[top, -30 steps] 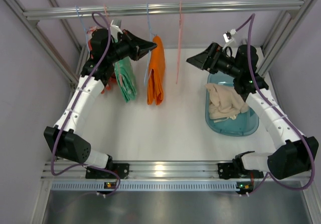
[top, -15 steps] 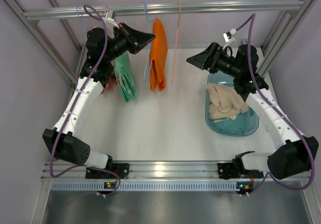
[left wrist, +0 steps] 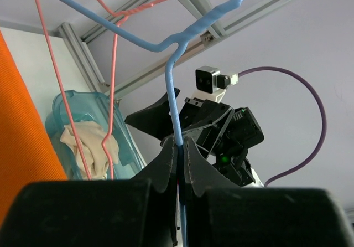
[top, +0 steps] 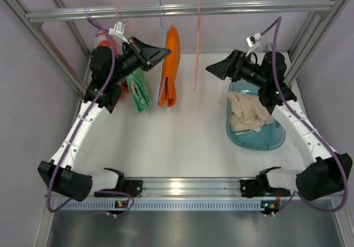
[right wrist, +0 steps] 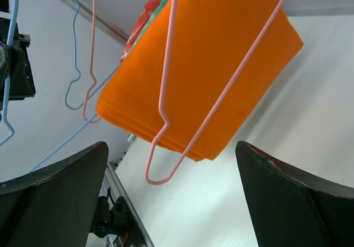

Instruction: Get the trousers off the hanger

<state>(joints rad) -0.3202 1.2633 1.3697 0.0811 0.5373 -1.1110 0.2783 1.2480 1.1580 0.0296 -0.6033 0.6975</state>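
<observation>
The orange trousers (top: 170, 70) hang folded over the blue hanger (left wrist: 171, 81). The left hand (top: 165, 51) is clamped tight on one of that hanger's sloping side wires, just beside the cloth. The right hand (top: 213, 67) waits on the other side of the orange trousers, its fingers spread wide and holding nothing.

The chief risk is probably the empty pink hanger (right wrist: 166, 108). It dangles directly between the right hand and the orange trousers, so a straight reach could catch the wire instead of the cloth, or pinch both together. A pull would then drag the pink hanger along the rail (top: 182, 8) above the orange trousers.

A thin wire held in a narrow pinch may also twist. If it does, the blue hanger could tip and the orange trousers slide off its low end onto the worktop (top: 182, 136) below them. Whether the blue hook sits on the rail cannot be told here.

A green cloth (top: 138, 89) hangs near the orange trousers on the left hand's side, close enough to be brushed if the hanger swings. The beige trousers (top: 246, 111) lie crumpled in a blue tub (top: 254, 139), well apart from the orange trousers and beyond the right hand, out of the way.
</observation>
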